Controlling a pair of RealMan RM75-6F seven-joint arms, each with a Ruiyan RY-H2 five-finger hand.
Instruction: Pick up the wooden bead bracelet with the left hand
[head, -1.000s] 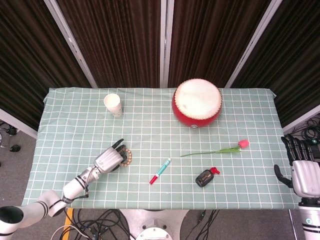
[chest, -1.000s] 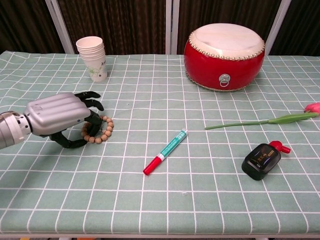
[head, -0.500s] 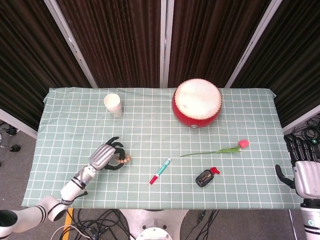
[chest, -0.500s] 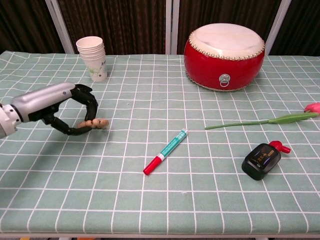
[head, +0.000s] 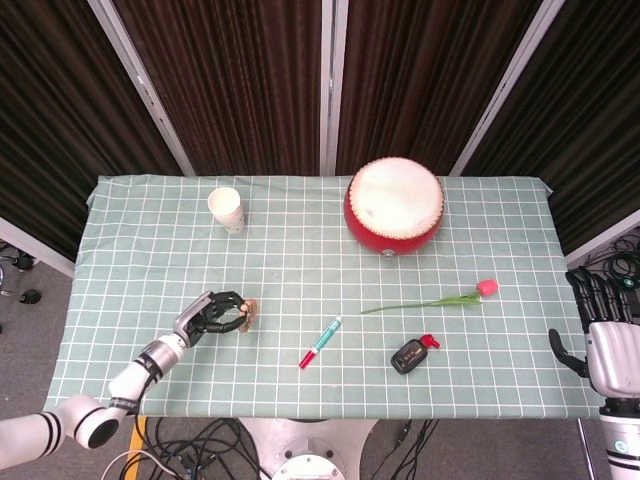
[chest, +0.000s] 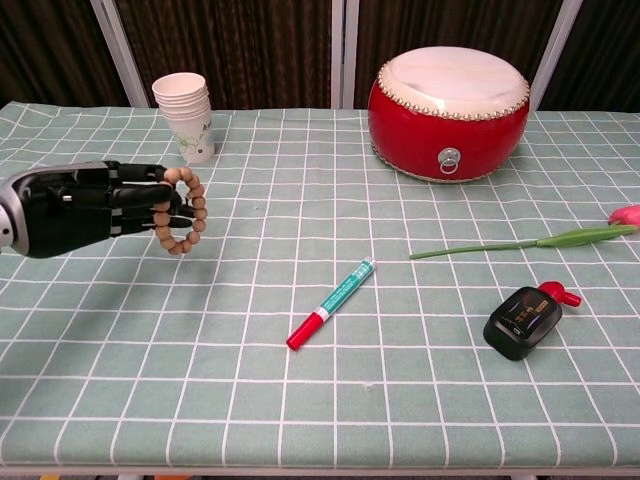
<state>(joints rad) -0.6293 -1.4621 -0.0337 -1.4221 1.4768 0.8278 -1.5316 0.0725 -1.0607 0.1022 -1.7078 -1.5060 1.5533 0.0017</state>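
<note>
My left hand (chest: 85, 207) holds the wooden bead bracelet (chest: 182, 211) lifted off the green checked tablecloth, the ring of beads hanging upright from its fingertips. In the head view the same left hand (head: 212, 313) is at the front left of the table with the bracelet (head: 248, 315) at its tips. My right hand (head: 608, 337) hangs beyond the table's right edge, fingers spread and holding nothing; the chest view does not show it.
A stack of paper cups (chest: 186, 116) stands at the back left. A red drum (chest: 451, 111) sits at the back. A red and green marker (chest: 332, 303), a tulip (chest: 530, 240) and a small black bottle (chest: 523, 319) lie to the right.
The left hand closed its fingers on the bracelet, turned palm inward and raised it from the cloth. The right hand stayed put.
</note>
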